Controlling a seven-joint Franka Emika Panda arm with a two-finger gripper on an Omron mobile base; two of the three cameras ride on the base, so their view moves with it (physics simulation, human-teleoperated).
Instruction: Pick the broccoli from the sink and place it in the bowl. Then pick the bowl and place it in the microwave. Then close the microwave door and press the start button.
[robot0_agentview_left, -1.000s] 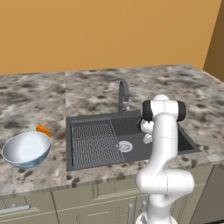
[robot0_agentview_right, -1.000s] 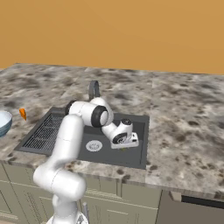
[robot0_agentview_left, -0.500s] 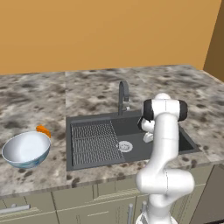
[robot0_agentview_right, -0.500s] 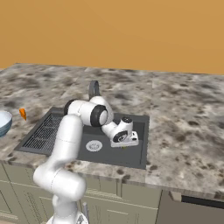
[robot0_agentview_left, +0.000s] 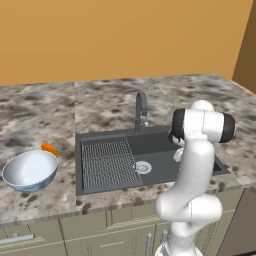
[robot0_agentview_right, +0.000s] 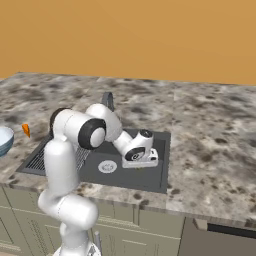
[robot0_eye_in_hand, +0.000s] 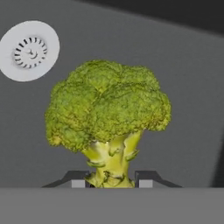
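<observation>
Left base view: the arm bends down over the right half of the sink (robot0_agentview_left: 150, 145). The hand is largely masked by the arm's own forearm, so the jaw state cannot be read from here. The bowl (robot0_agentview_left: 30, 171) sits on the counter well away from the jaws, past the ribbed rack, with a small orange object (robot0_agentview_left: 49, 148) a little way behind it.

Right base view: the gripper (robot0_agentview_right: 141, 161) is low inside the basin, beside the silver drain (robot0_agentview_right: 107, 166). The fingers point at the basin floor; what lies between them is hidden by the hand.

Hand view: the broccoli (robot0_eye_in_hand: 107, 118) stands directly ahead of the jaws, its pale stalk running down between the two fingertips (robot0_eye_in_hand: 78, 181). The tips sit tight against either side of the stalk base, so I judge the jaws to be clamped on the stalk, partly closed rather than fully together. The drain lies beyond the floret, off to one side.

Handling assessment: the item looks light, so weight is no concern. The crown is lumpy and crumbly and would give under pressure; the stalk is the firm part and the proper hold point. The stalk tapers and is uneven, so a slip or a pivot of the top-heavy head within the jaws is the main risk on lifting.
</observation>
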